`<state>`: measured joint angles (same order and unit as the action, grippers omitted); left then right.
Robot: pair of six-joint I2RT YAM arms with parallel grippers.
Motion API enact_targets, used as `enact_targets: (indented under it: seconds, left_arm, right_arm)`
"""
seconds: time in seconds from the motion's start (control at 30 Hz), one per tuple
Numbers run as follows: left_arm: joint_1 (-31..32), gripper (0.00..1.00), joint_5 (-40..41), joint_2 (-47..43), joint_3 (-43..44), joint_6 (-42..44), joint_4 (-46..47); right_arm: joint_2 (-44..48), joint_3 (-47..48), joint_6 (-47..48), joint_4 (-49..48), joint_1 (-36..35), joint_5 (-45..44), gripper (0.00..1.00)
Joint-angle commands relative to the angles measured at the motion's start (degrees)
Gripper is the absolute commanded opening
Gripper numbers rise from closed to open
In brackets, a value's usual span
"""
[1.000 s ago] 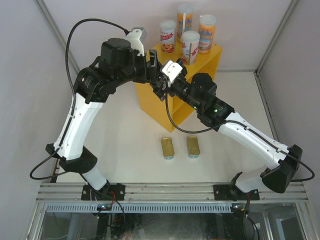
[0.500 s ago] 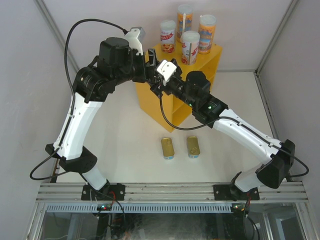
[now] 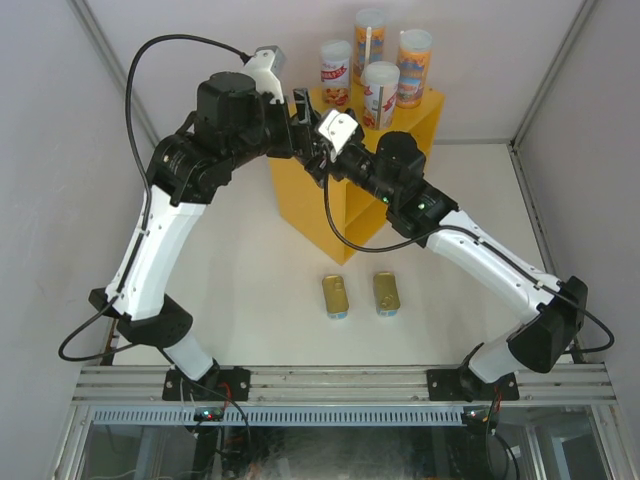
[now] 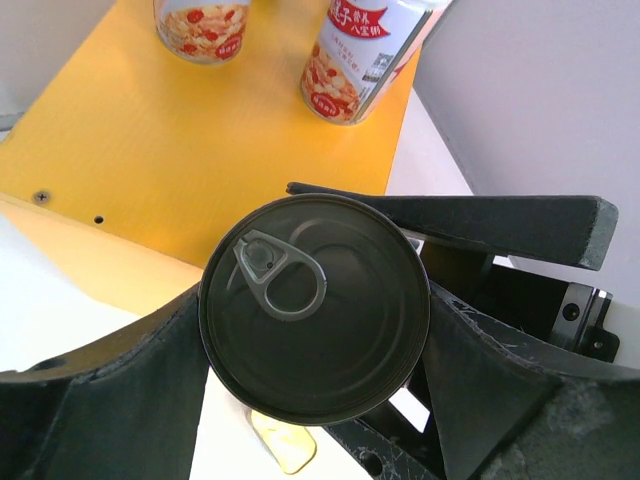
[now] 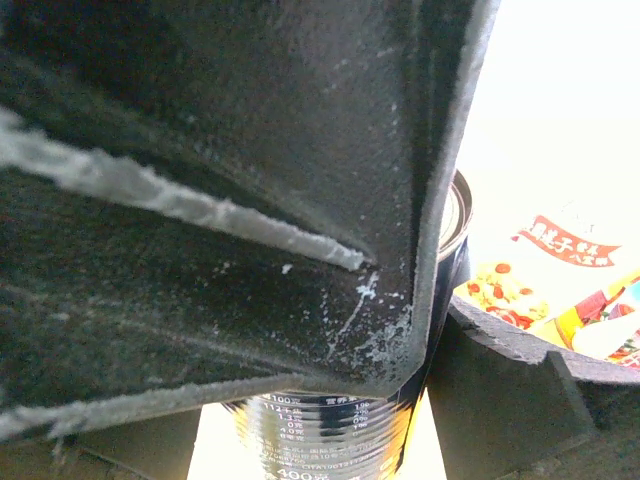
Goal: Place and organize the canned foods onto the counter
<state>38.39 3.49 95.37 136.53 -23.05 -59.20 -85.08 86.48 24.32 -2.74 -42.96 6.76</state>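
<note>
— Four tall cans (image 3: 381, 92) stand on top of the counter (image 3: 310, 195), so that share looks done. What is left?

— Three, by my count. Two flat gold-topped tins (image 3: 336, 296) lie side by side on the tabletop (image 3: 240, 280) in front of the counter, well apart from it. The dark round tin (image 4: 315, 308) hangs in the air just above the counter's front edge.

— Who has it?

— The left claw (image 4: 310, 385) is clamped on it. Its wrist view shows a finger pressed to each side of the wall. The right claw (image 3: 322, 158) crowds in from the counter's front with a finger alongside the tin, but whether it grips I cannot tell.

— And the tin itself?

— Tall and round, held upright, with a dark glossy lid and a ring pull. The right wrist view shows a shiny wall with fine print and a yellow band.

— So past halfway?

— I'd judge so. Four of seven are placed, one is over the counter and not yet set down, and the two flat tins are yet to be fetched.
</note>
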Motion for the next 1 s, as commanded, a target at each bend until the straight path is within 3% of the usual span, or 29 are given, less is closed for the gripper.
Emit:
enact_targets:
  seconds: [0.0, 0.23, 0.4, 0.6, 0.97]
  left_arm:
    - [0.1, 0.06, 1.9, -7.0, -2.5, -1.6, 13.6]
    - [0.0, 0.43, 3.8, -7.0, -3.6, -1.9, 15.0]
    - [-0.3, 0.6, 4.1, -7.2, -4.3, -1.9, 16.2]
    - [-1.1, 0.76, 3.5, -7.3, -5.1, -3.2, 17.1]
    - [-1.5, 0.86, 3.9, -7.2, -5.6, -3.3, 18.7]
  right_arm:
    - [-0.4, 2.8, -3.1, -1.1, 2.4, -0.3, 0.13]
    - [-1.0, 3.1, -4.2, -1.3, 3.3, 0.4, 0.08]
    - [-1.5, 3.3, -5.0, -1.5, 3.7, 1.1, 0.07]
    - [-2.1, 3.6, -5.6, -1.7, 3.9, 1.7, 0.06]
    - [-2.7, 4.1, -6.4, -1.2, 4.8, 2.8, 0.05]
